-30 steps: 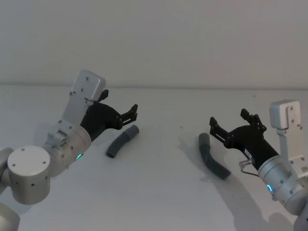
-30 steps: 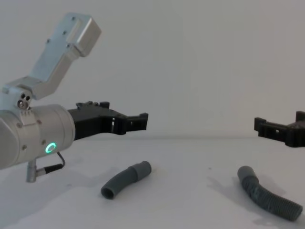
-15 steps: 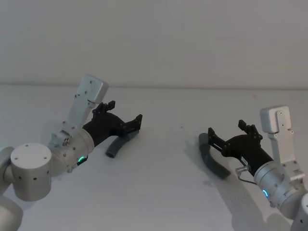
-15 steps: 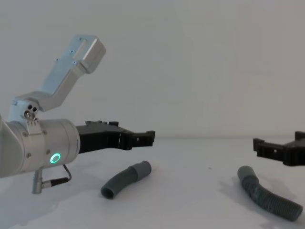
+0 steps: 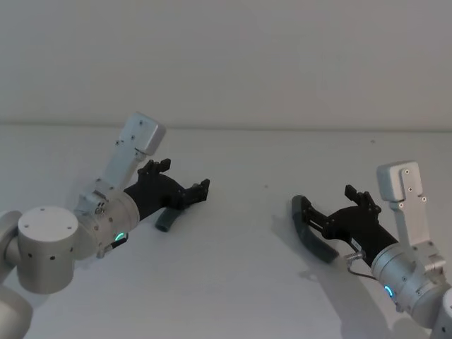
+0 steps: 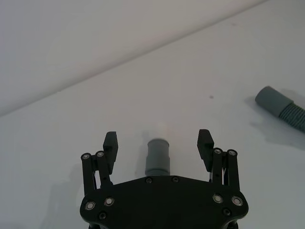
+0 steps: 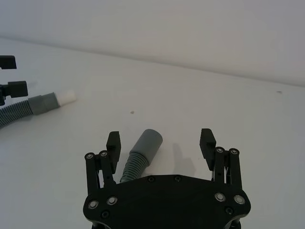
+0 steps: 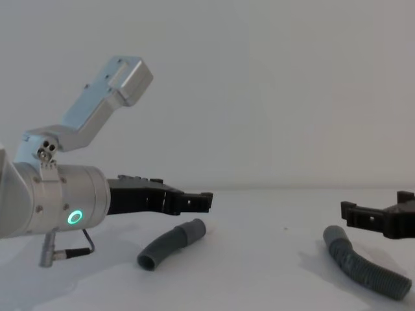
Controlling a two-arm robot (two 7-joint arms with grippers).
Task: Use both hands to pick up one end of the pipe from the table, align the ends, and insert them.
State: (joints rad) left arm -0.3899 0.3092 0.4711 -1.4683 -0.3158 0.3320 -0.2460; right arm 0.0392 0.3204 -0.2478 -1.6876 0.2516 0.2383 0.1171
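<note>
Two dark-grey corrugated pipe pieces lie apart on the white table [image 5: 240, 282]. The left piece [image 8: 172, 243] has a grey cuff end [image 6: 158, 157] with a white tip [image 7: 67, 98]. My left gripper [image 5: 194, 191] hangs open just above it, fingers [image 6: 110, 141] on either side of the cuff. The right piece [image 5: 311, 232] curves, and its plain grey cuff [image 7: 147, 142] points away from the wrist. My right gripper [image 5: 333, 210] is open low over it, straddling the cuff end without touching it. In the chest view the left gripper [image 8: 198, 202] and the right gripper [image 8: 373, 217] both hover above the pieces.
A plain white wall rises behind the table's far edge. Bare table lies between the two pieces and in front of them. The right piece [image 6: 281, 107] shows far off in the left wrist view.
Both grippers have come down toward their pipe pieces and now straddle the cuffs. The pieces have not moved.
</note>
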